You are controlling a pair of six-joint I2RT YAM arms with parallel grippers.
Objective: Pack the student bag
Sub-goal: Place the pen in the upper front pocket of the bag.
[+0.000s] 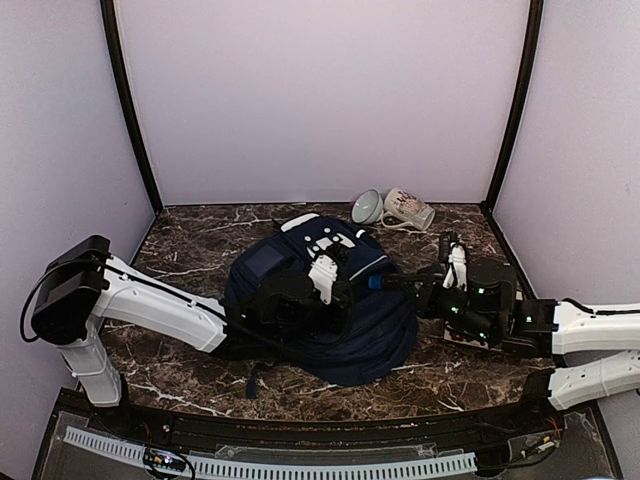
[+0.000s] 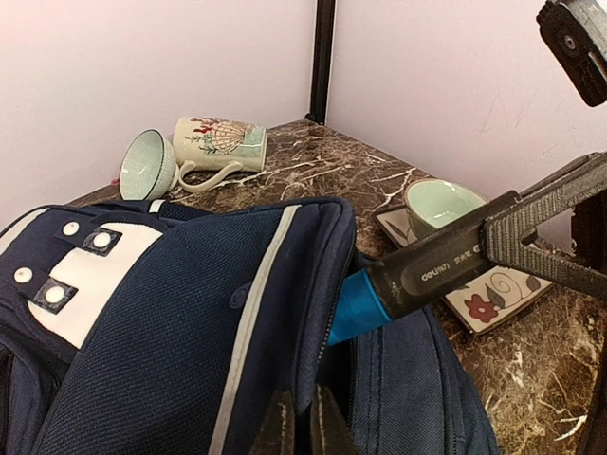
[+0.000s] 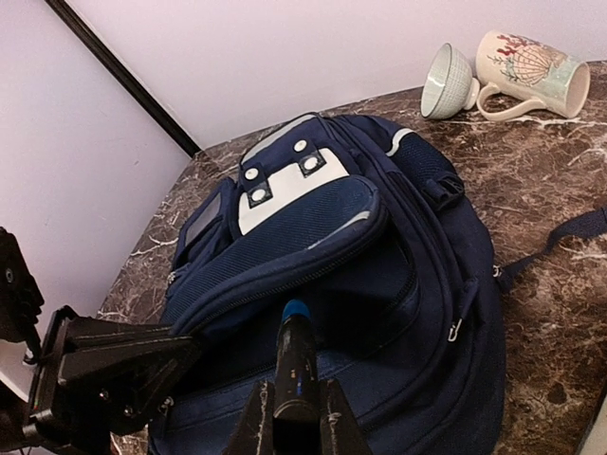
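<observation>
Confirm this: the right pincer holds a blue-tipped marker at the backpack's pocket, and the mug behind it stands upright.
One thing is wrong: the mug lies on its side, as the right wrist view shows. The rest stands: the right pincer holds the blue-tipped marker at the backpack pocket.

The backpack point(image 1: 372, 340) lies flat in the middle of the desk point(image 1: 190, 250). Behind it, toward the back right corner, a mug point(image 1: 410, 209) lies on its side, with a tipped bowl point(image 1: 366, 207) just to its left. Right of the backpack, a cup point(image 2: 444, 203) stands on a coaster point(image 2: 493, 296). A marker point(image 3: 295, 341) in the right end effector point(image 3: 296, 391) comes in from the right, its tip at the mouth of a front pocket. The left end effector point(image 2: 296, 417) pinches that pocket's edge.
</observation>
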